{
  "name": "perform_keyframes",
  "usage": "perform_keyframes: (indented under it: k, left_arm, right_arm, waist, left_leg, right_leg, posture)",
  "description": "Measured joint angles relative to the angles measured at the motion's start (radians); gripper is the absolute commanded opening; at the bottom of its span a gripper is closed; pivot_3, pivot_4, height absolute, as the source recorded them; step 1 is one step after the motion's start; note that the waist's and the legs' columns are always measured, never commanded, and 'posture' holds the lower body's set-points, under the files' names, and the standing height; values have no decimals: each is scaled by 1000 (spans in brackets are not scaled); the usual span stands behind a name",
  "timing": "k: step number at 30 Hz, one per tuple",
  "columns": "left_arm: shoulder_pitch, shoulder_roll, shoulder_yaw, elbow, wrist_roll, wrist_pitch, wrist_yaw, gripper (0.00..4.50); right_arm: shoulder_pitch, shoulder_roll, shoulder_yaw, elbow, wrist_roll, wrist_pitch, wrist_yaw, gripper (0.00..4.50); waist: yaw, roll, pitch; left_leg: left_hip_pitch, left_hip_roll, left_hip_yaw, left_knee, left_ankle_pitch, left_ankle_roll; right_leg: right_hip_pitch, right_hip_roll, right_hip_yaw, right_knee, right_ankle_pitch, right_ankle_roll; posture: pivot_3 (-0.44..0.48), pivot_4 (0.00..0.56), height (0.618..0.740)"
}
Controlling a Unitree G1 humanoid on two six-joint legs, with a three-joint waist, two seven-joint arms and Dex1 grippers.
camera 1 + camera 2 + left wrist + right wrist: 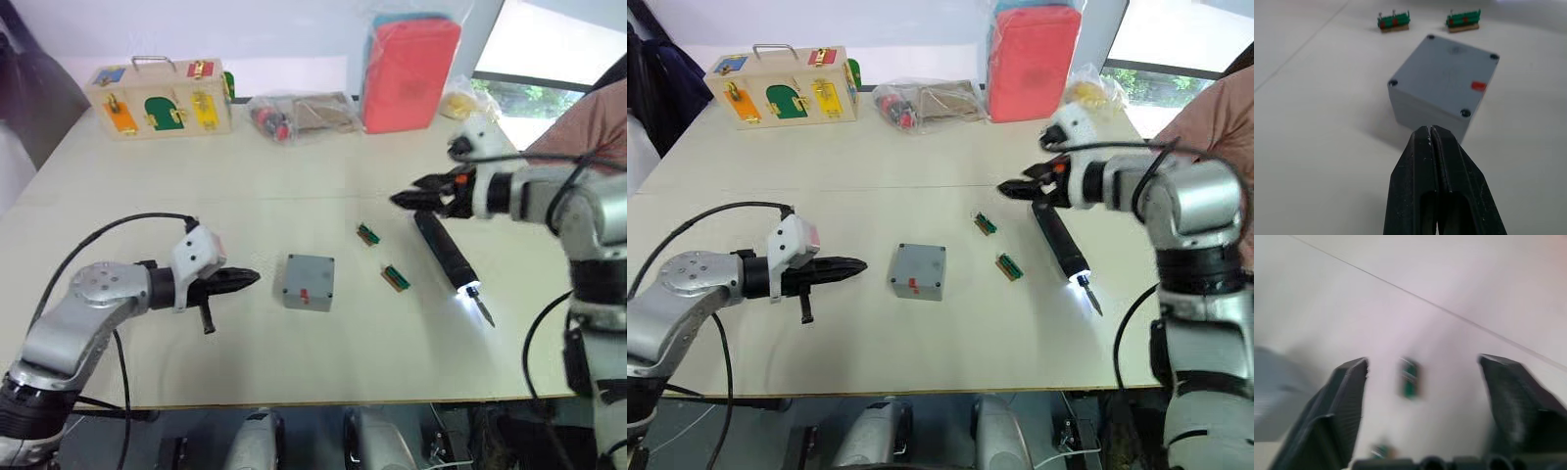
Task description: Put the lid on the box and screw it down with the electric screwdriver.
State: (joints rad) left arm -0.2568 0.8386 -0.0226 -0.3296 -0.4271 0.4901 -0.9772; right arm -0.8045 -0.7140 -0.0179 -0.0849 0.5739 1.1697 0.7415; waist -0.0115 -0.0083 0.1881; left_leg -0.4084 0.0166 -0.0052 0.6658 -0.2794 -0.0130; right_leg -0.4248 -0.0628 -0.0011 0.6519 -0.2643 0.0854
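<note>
- On the worktop [147,186], the grey box [309,281] sits mid-way, lid [1449,73] already seated on it.
- Right of the box lies the electric screwdriver [446,255]; the right pincer [416,196], spread wide, hovers at its rear end but points past the barrel, toward the green connectors.
- Left of the box, the left pincer [245,279] is closed, empty.

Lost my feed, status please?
Left gripper shut, empty, beside the box, lid on. Right gripper open above the electric screwdriver, lying on the table. Nothing blocking.

The table [147,362] carries the box [309,281], the electric screwdriver [446,257] and green connectors [395,277].
</note>
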Motion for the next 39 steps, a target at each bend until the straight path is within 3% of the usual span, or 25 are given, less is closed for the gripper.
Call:
perform_keyframes:
  k: [5,7,10,21,39]
  left_arm:
    - [-59,-44,-68,106,88,-83,-6,0]
    - [-60,-73,-89,142,113,-109,-5,0]
    - [-60,-105,-116,176,134,-126,-5,0]
    - [-73,-211,-145,249,168,-135,10,0]
    - [-245,-361,-153,492,224,-221,55,0]
  right_arm:
    - [178,57,19,-162,-5,-58,-47,514]
    - [264,65,52,-226,-28,-117,-54,76]
    - [342,101,105,-264,-50,-146,-79,76]
    - [403,139,209,-338,-89,-137,-130,76]
    - [366,202,223,-415,-36,16,-178,76]
  waist:
    - [4,0,0]
    - [1,0,0]
    - [-6,0,1]
    - [0,-1,0]
    - [1,-1,0]
  left_leg:
    - [-1,-1,0,1,1,-2]
    - [0,-1,0,1,1,-2]
    - [0,-1,0,1,1,-2]
    - [0,-1,-1,2,1,-2]
    - [0,-1,-1,2,2,-3]
  right_leg:
    - [0,-1,0,0,1,1]
    - [0,-1,0,0,1,1]
    - [-1,-1,2,2,1,2]
    - [-1,-1,1,3,1,1]
    - [-1,-1,0,4,1,1]
  posture:
    - [0,150,730]
    - [0,150,730]
    - [0,150,730]
    - [0,150,730]
    - [0,150,730]
